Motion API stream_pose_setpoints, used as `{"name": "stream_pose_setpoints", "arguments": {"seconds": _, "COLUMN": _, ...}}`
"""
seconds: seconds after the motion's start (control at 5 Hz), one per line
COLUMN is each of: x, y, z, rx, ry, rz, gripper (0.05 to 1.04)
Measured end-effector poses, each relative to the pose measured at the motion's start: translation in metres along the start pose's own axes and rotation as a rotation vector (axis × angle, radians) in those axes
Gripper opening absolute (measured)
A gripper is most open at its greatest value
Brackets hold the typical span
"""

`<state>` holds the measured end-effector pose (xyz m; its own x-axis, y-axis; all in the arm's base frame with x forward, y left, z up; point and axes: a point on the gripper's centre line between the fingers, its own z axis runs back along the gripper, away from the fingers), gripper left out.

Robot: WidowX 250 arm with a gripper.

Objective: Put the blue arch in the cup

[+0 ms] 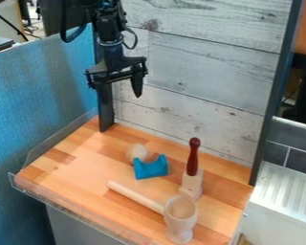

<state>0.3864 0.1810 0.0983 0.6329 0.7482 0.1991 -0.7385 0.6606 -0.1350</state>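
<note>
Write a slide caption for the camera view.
Blue arch and pale cup on a wooden tabletop, black gripper hanging above.

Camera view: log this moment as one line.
blue arch: on table, beside pale round piece | cup: upright, arch outside it | gripper: open, raised above table | placement: not done

On my bench (72,174) I see a pale ball (136,152) toward the back, a pale rod (135,197) lying aslant nearer the front, and, right of both in my view, a tool (192,160) with a dark red handle and pale end. Whitewashed planks (200,72) stand behind, a blue partition (37,110) left, a ribbed white panel (286,191) right.
</note>
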Motion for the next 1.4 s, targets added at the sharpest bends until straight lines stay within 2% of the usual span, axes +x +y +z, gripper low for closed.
{"name": "stream_pose_setpoints", "arguments": {"seconds": 0.2, "x": -0.005, "y": 0.003, "z": -0.018, "rx": 0.018, "ry": 0.037, "rz": 0.006, "gripper": 0.999}}
{"name": "stream_pose_setpoints", "arguments": {"seconds": 0.6, "x": -0.012, "y": -0.004, "z": -0.053, "rx": 0.044, "ry": 0.002, "rz": -0.016, "gripper": 0.999}}
{"name": "stream_pose_setpoints", "arguments": {"seconds": 0.8, "x": -0.013, "y": -0.004, "z": -0.059, "rx": 0.047, "ry": -0.002, "rz": -0.026, "gripper": 1.000}}
{"name": "stream_pose_setpoints", "arguments": {"seconds": 1.2, "x": -0.033, "y": 0.002, "z": -0.077, "rx": 0.072, "ry": 0.059, "rz": -0.060, "gripper": 0.999}}
{"name": "stream_pose_setpoints", "arguments": {"seconds": 1.4, "x": -0.050, "y": 0.010, "z": -0.092, "rx": 0.088, "ry": 0.072, "rz": -0.108, "gripper": 0.999}}
